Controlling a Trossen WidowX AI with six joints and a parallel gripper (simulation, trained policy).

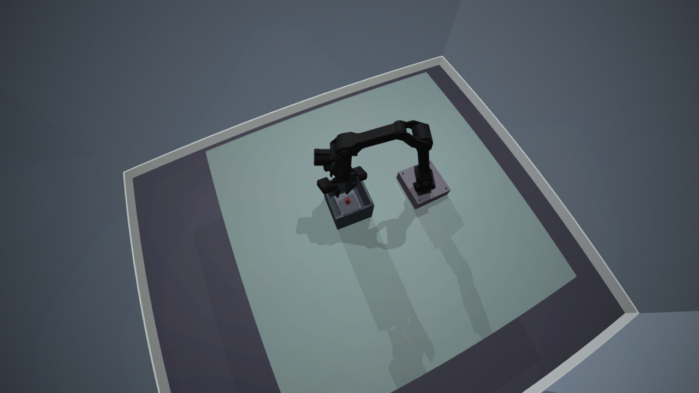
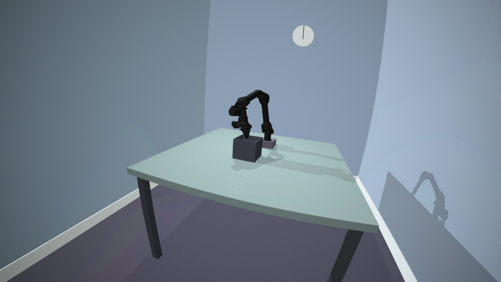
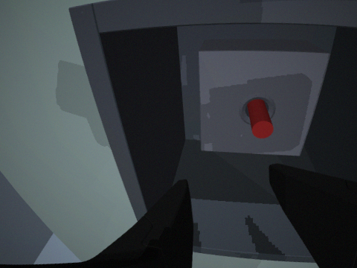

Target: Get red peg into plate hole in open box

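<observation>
Red peg standing in the hole of the plate, inside the open-topped box; top exposed, full depth unclear. Gripper open, holding nothing, likely spread to clear the peg, which probably relies on the hole for support.

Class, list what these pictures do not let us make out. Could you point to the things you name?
- Lower end of the red peg (image 1: 347, 201) (image 3: 262, 129): inside the plate's hole, wrist view, so its depth is unclear.
- Plate: hidden by the box's (image 2: 244, 150) walls, exterior view.
- Clock's (image 2: 297, 37) numerals: none discernible, exterior view.
</observation>
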